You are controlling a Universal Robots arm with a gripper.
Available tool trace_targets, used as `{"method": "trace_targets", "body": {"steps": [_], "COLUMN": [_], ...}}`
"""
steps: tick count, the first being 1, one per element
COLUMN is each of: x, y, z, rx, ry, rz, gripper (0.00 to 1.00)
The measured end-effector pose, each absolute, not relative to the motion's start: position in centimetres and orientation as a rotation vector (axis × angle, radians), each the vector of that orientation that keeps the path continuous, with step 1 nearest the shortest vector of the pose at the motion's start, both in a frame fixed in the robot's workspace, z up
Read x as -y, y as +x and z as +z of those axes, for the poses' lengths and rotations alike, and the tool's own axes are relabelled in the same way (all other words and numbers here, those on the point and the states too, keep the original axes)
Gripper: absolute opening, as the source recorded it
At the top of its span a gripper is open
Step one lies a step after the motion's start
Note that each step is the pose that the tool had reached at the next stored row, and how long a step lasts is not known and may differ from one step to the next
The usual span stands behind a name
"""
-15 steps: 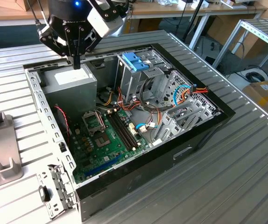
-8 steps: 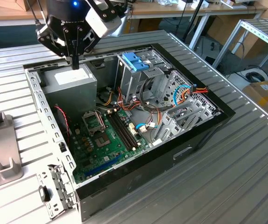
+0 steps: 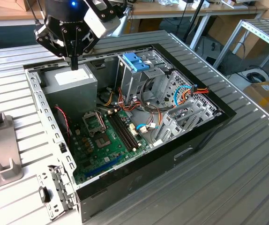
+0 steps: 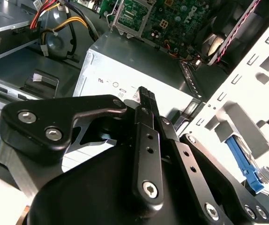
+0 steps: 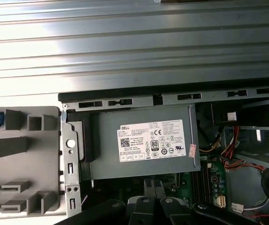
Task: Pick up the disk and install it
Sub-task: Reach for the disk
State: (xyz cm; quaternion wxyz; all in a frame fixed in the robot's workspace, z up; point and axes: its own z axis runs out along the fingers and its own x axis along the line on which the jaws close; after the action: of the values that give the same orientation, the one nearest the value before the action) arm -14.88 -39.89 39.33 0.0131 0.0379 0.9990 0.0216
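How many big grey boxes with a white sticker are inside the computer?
1. The big grey metal box with a white label sits in a corner of the open black computer case, at the exterior view's left, under the black gripper. Others could be hidden.

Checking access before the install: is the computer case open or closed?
Open: the computer case lies with no side cover on it, leaving the motherboard and power supply exposed.

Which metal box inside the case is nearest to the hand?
The white-labelled grey power supply box, just below the hand; the drive cage stands apart.
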Motion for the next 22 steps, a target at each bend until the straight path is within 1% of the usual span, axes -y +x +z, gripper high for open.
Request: {"method": "trace_targets", "body": {"steps": [22], "x": [39.9], "y": [-16.0], "z": [39.3], "rx": [-3.112], "ry": [0.118], "rz": [0.067], "gripper": [0.1]}}
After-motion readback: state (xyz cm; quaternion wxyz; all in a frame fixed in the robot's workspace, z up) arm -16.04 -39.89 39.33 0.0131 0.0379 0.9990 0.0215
